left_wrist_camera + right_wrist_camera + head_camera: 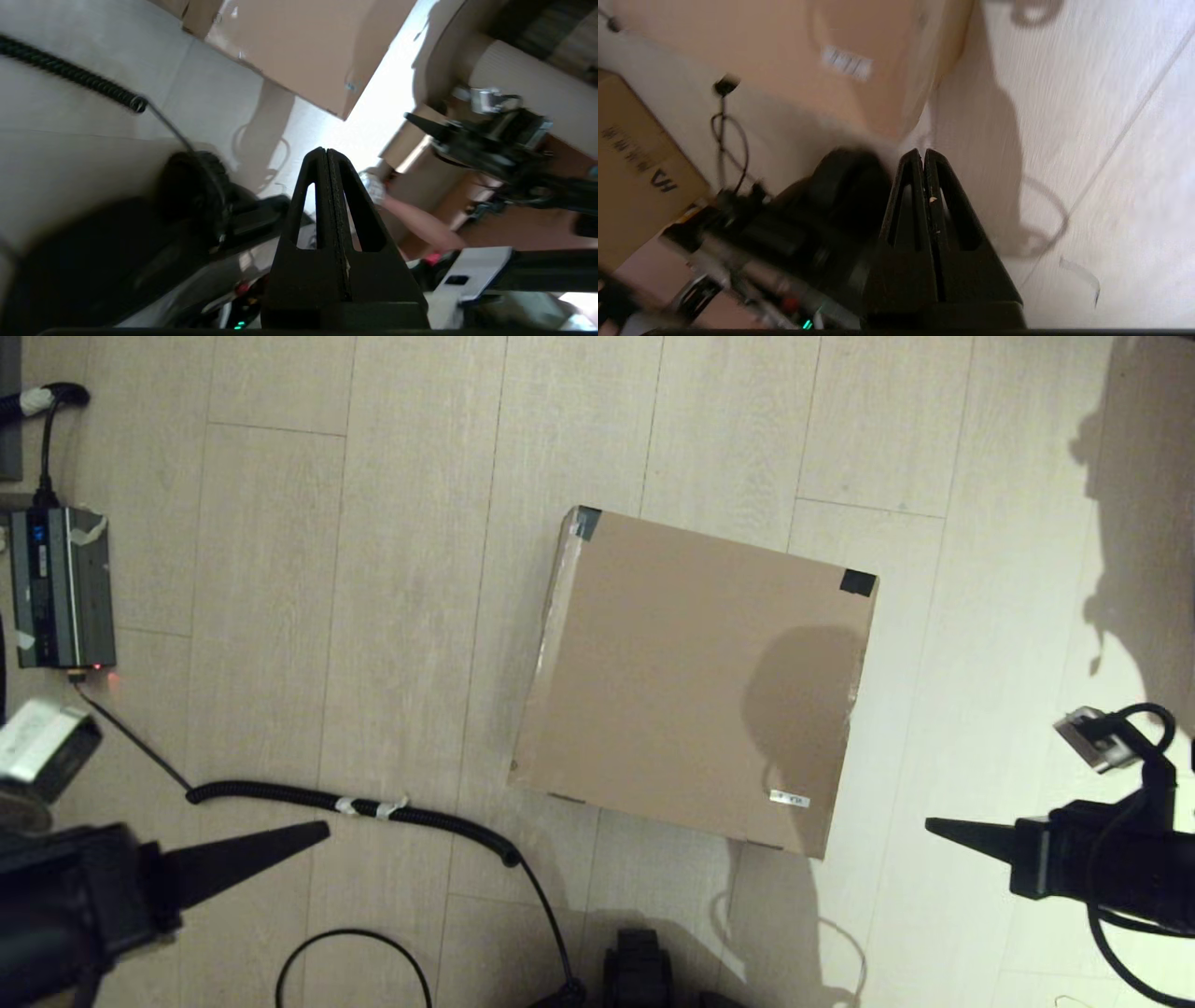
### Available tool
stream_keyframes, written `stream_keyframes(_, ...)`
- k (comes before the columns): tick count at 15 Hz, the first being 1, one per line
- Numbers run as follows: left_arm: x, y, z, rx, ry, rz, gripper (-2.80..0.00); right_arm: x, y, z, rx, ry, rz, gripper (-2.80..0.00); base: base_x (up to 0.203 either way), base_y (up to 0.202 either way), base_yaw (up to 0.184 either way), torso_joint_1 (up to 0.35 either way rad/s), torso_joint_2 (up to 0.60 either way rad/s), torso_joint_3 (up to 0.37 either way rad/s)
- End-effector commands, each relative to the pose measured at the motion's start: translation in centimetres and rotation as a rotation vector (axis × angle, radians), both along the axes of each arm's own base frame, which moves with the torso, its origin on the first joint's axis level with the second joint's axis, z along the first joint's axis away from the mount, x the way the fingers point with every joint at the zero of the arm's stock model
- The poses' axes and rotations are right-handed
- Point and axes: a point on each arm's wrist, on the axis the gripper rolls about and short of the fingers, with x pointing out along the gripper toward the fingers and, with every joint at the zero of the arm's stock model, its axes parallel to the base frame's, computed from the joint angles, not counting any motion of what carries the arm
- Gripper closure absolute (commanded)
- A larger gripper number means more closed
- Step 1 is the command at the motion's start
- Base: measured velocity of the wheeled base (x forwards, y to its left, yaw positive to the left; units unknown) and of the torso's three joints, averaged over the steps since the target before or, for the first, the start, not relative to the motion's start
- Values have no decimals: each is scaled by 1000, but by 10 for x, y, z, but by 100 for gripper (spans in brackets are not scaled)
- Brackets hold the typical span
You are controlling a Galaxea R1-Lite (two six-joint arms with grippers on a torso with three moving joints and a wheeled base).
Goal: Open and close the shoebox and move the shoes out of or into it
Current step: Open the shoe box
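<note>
The brown cardboard shoebox [695, 677] lies on the wooden floor with its lid down, black tape on its two far corners and a small white label [789, 798] near its front right corner. The box also shows in the left wrist view [299, 46] and the right wrist view [794, 51]. The shoes are hidden. My left gripper [322, 829] hangs shut at the lower left, well apart from the box, its tip pointing right. My right gripper [931, 824] hangs shut at the lower right, pointing left, a short way off the box's front right corner.
A coiled black cable [373, 805] runs across the floor in front of the box's left side. A grey power unit [61, 586] sits at the far left. Another cardboard box [640, 163] stands off to the side, beside the robot's base [639, 966].
</note>
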Motion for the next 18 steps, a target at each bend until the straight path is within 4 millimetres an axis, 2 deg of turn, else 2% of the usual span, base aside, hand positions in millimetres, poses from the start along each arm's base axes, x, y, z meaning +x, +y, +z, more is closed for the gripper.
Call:
stream_keyframes(1,57,-3,-28,-9,128,-21,0,39,-3,-29,0,29,-5,0,0,0,0,0,0,0)
stream_keyframes(4,111,-10,-33,-19,96,-59,0,83,-11,-46,-12,-32,-22,0,0,0,0,0,0,0)
stream_keyframes(6,134,-17,-30,-22,62,-84,0,102,-14,-58,-25,-36,-15,0,0,0,0,0,0,0)
stream_keyframes(9,129,-24,-36,-22,79,-111,0,117,-15,-69,-2,-32,19,0,0,0,0,0,0,0)
stream_keyframes(12,113,-25,-29,-23,53,-120,0,131,-14,-81,30,-72,56,0,0,0,0,0,0,0)
stream_keyframes(14,100,-24,-29,-21,53,-119,0,133,-12,-79,86,-65,94,0,0,0,0,0,0,0)
stream_keyframes(18,97,-24,-27,-21,43,-121,0,140,-4,-79,140,-44,103,0,0,0,0,0,0,0)
